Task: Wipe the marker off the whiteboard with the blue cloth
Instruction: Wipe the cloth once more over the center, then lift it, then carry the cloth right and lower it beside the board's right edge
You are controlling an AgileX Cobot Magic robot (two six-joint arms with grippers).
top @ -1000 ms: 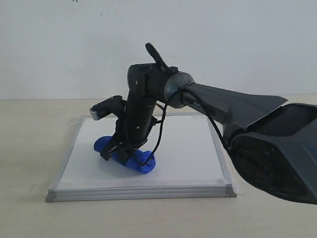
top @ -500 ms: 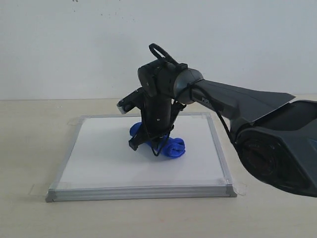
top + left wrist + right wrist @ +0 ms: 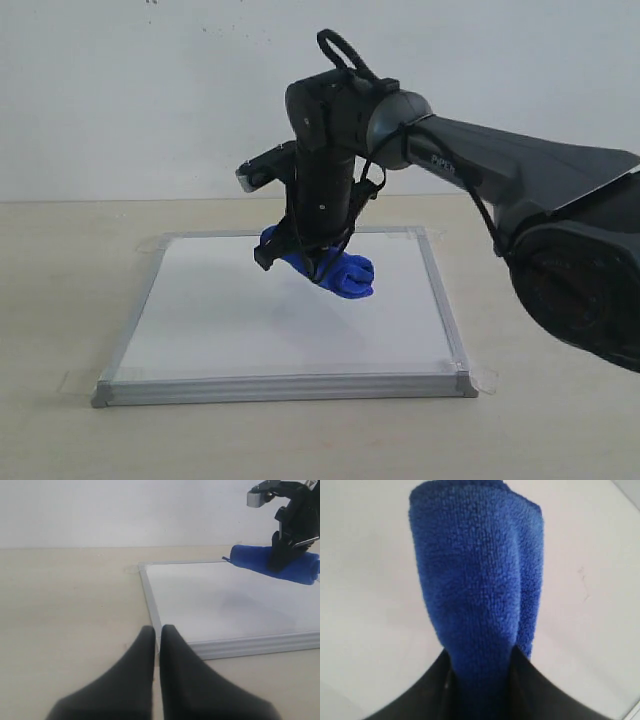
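Cloth (image 3: 475, 580), blue and rolled thick, sat pinched between my right fingers (image 3: 427, 695). They were closed narrowly on its middle, and most of the roll stuck out past their tips. From the side it hung crosswise under the fingers, one end poking out each way, over the far half of the whiteboard (image 3: 220, 320). It looked lifted just clear of the white surface, with a soft shadow beneath.

My right arm (image 3: 500, 170) reached in over the board's right edge, the wrist bent steeply so the fingers pointed down.

My left fingers (image 3: 135, 670) were pressed together, holding nothing. They were well above the desk (image 3: 60, 280), just outside a corner of the board's silver frame.

Only my right wrist view caught a faint thin mark (image 3: 583, 583) on the board beside the cloth; I could not tell its colour. Only my left wrist view showed the left fingers at all.
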